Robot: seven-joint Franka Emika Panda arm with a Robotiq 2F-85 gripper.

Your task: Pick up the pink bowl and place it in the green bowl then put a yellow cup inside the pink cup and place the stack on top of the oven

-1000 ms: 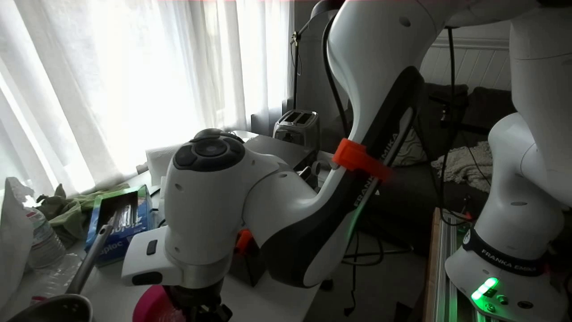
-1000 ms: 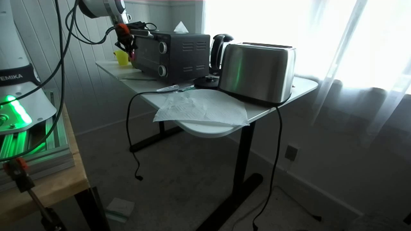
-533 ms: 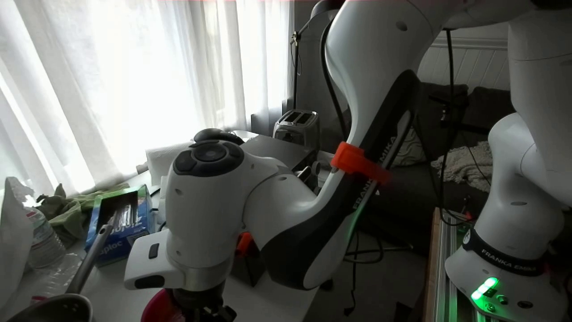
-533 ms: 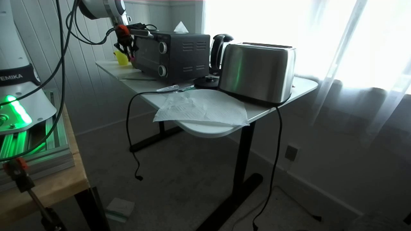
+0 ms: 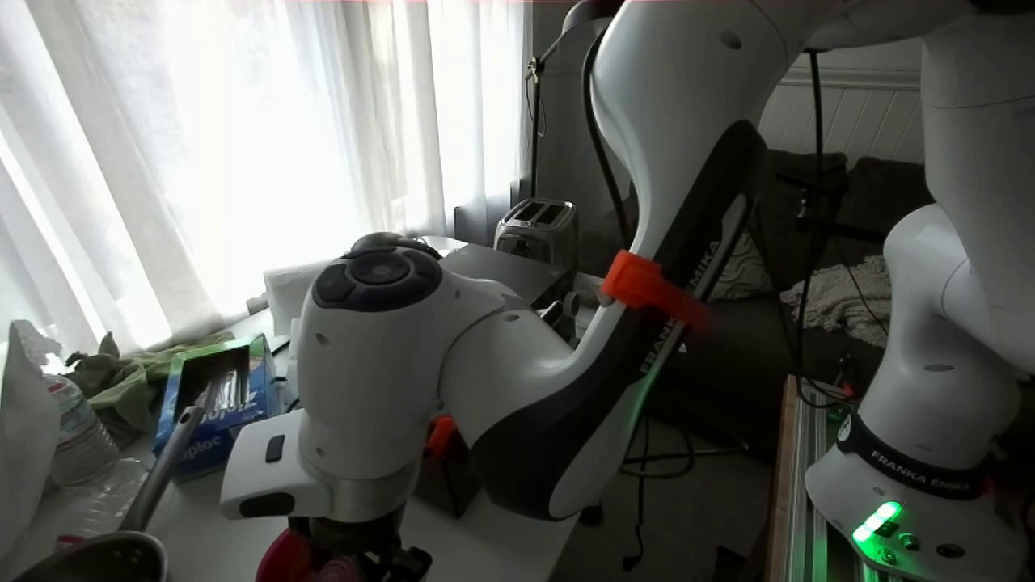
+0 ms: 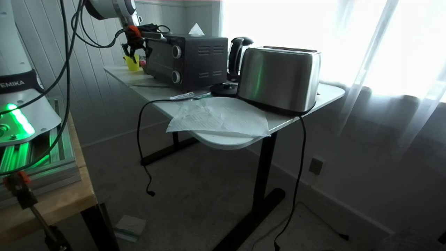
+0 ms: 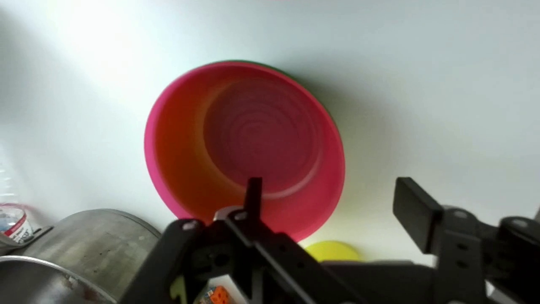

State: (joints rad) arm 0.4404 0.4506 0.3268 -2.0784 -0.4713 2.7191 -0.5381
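Observation:
In the wrist view the pink bowl (image 7: 261, 126) sits upright on the white table, nested in the green bowl (image 7: 274, 67), of which only a thin sliver of rim shows. My gripper (image 7: 329, 181) is open: one of its fingers overlaps the bowl's near side and the other is out past the rim. Nothing is clamped between them. Part of the yellow cup (image 7: 333, 251) peeks out behind the gripper; an exterior view also has the yellow cup (image 6: 132, 64) beside the black oven (image 6: 188, 59). The pink cup is hidden or out of view.
A metal pot (image 7: 93, 249) stands close to the bowls in the wrist view. An exterior view holds a pan (image 5: 105, 558), a Ziploc box (image 5: 222, 420) and a water bottle (image 5: 81, 436). Past the oven are a kettle (image 6: 237, 57) and a toaster (image 6: 278, 80).
The gripper has gone down slightly with the pink bowl, opened, and come up a little. The bowl now stays lower, free of the fingers.

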